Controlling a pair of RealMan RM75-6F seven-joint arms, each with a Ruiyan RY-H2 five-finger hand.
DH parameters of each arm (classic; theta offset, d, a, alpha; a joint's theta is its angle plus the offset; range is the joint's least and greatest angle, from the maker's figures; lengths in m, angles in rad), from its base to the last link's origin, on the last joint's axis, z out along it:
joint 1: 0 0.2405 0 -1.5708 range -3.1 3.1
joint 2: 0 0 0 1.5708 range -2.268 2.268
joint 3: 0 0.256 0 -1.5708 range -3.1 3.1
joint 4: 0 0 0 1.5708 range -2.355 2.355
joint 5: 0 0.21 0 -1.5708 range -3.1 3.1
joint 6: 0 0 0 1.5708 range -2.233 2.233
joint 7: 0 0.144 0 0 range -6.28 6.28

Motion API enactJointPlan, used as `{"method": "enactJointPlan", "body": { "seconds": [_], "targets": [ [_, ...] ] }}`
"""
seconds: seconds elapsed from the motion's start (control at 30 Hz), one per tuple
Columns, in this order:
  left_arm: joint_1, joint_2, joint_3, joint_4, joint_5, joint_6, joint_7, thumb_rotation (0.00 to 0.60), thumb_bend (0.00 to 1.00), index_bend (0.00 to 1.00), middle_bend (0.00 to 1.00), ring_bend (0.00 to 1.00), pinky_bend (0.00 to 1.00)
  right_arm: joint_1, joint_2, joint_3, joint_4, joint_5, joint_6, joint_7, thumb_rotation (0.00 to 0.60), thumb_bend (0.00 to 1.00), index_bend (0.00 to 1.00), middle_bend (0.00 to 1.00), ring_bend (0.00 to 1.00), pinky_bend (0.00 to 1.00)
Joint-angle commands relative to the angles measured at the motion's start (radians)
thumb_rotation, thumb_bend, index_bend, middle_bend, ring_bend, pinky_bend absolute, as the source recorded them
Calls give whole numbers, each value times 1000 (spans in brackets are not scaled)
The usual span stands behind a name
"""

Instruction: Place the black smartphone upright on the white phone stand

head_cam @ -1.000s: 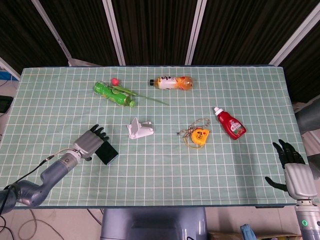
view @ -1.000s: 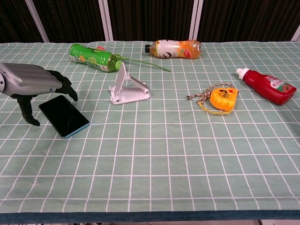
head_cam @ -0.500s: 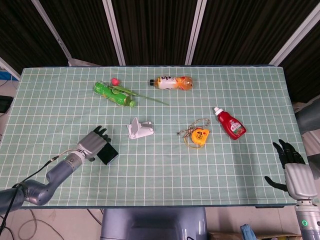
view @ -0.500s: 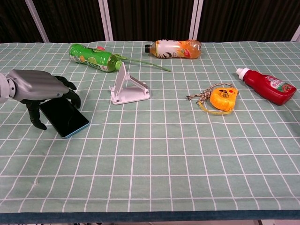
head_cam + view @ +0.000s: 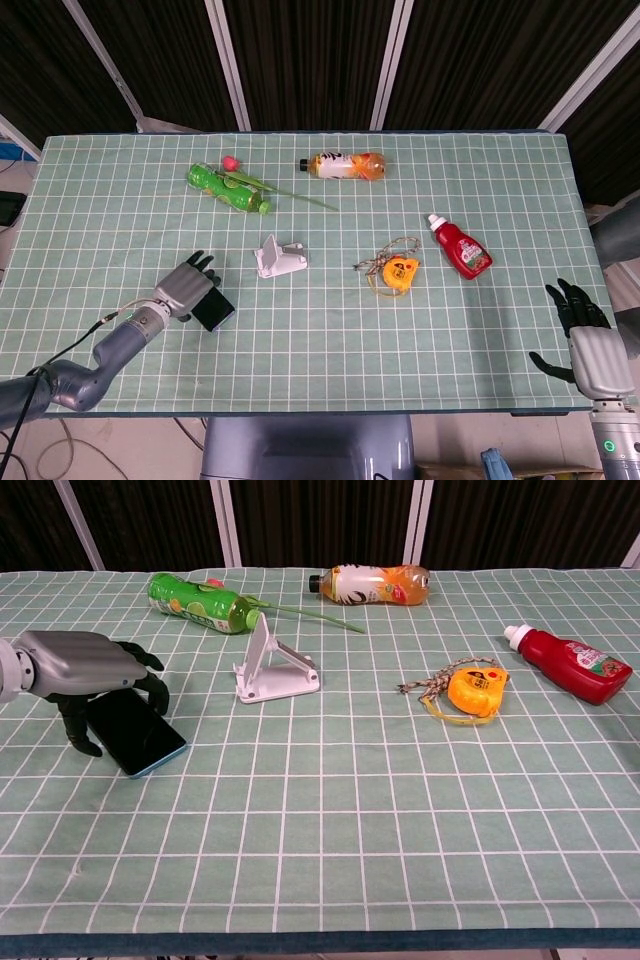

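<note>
A: From the head camera, where is the flat black smartphone (image 5: 214,311)?
B: It lies on the green checked tablecloth (image 5: 330,380), left of the white folding plastic phone stand (image 5: 277,258) and apart from it. The grey metal left hand (image 5: 186,287) covers its upper left end, dark fingers curled down over the phone's edge.
A: And the right hand (image 5: 585,340)?
B: At the table's right edge, fingers spread, nothing in it.
A: What else lies there?
B: A green plastic bottle (image 5: 228,187), an orange drink bottle (image 5: 345,165), a red sauce bottle (image 5: 460,246) and an orange tape measure (image 5: 400,271).

A: And from the chest camera?
B: The left hand (image 5: 85,670) arches over the smartphone (image 5: 137,734); its thumb sits at the phone's left side and its fingertips (image 5: 158,694) at the far edge. I cannot tell whether it grips the phone or only touches it. The stand (image 5: 274,670) sits upright to the right. The right hand is out of this view.
</note>
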Motion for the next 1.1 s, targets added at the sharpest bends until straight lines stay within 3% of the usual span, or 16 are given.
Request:
{"method": "enactJointPlan", "body": {
  "seconds": [0.03,0.37,0.77,1.1],
  "targets": [
    [1,-7,4,7,-1,2,-4,600,113,258,268,0,0,0,0,0,0,0,0,1,600,263,3,0,0,187],
    [3,-24,17,16,9,24,-1,600,123,289,294,0,0,0,1,0,0,-1,0,6,600,268,3,0,0,187],
    [21,-40,26,30,36,61,-26,600,155,455,482,38,0,-1,0,0,1,-2,1,12,600,271,3,0,0,187],
    [37,-39,20,41,107,106,-92,600,297,521,548,92,0,-1,0,0,1,-3,2,14,600,271,3,0,0,187]
  ]
}}
